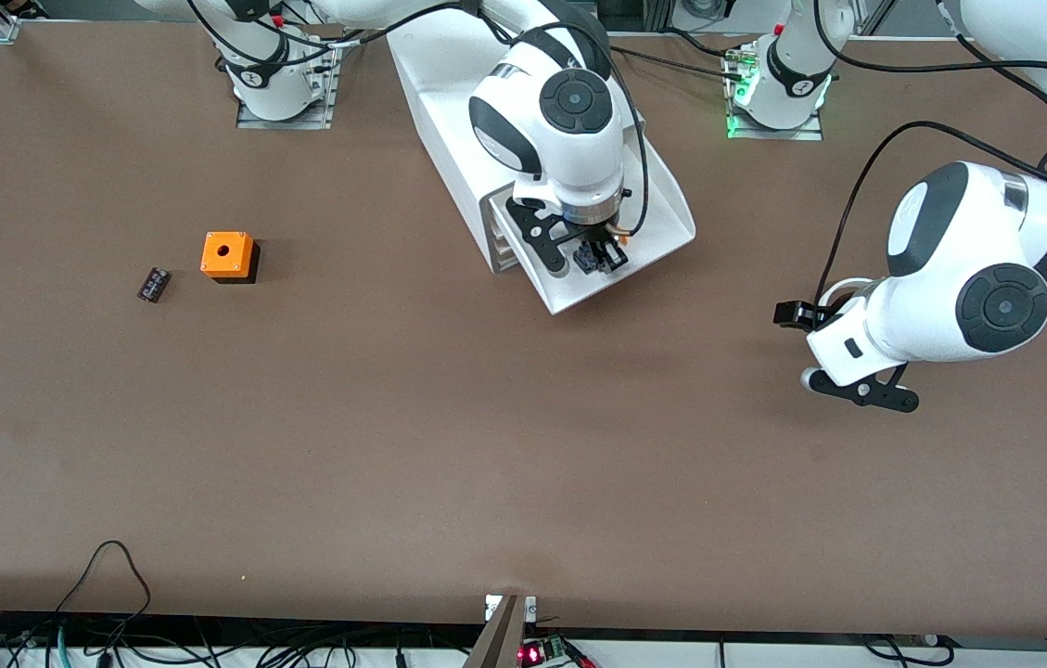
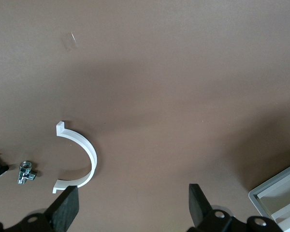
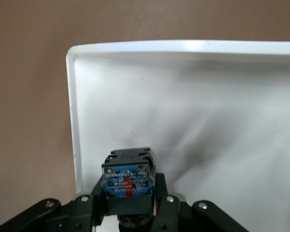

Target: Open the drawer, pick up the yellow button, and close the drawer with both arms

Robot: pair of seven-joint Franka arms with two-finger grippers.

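The white cabinet [image 1: 449, 93] stands between the arms' bases, and its uppermost drawer [image 1: 662, 218] is pulled out toward the front camera. My right gripper [image 1: 599, 256] is over the open drawer's tray [image 3: 193, 106], near its front corner. It is shut on the button [image 3: 128, 176], whose black-and-blue body shows between the fingers [image 3: 167, 205]; its cap is partly hidden. My left gripper [image 1: 797, 317] is open and empty over bare table toward the left arm's end, beside the cabinet; its fingertips [image 2: 67, 208] stand wide apart.
An orange box with a hole [image 1: 228, 255] and a small black part [image 1: 153, 284] lie toward the right arm's end. The left wrist view shows a white C-shaped piece [image 2: 84, 152], a small metal fitting [image 2: 26, 172] and the cabinet's corner [image 2: 280, 193].
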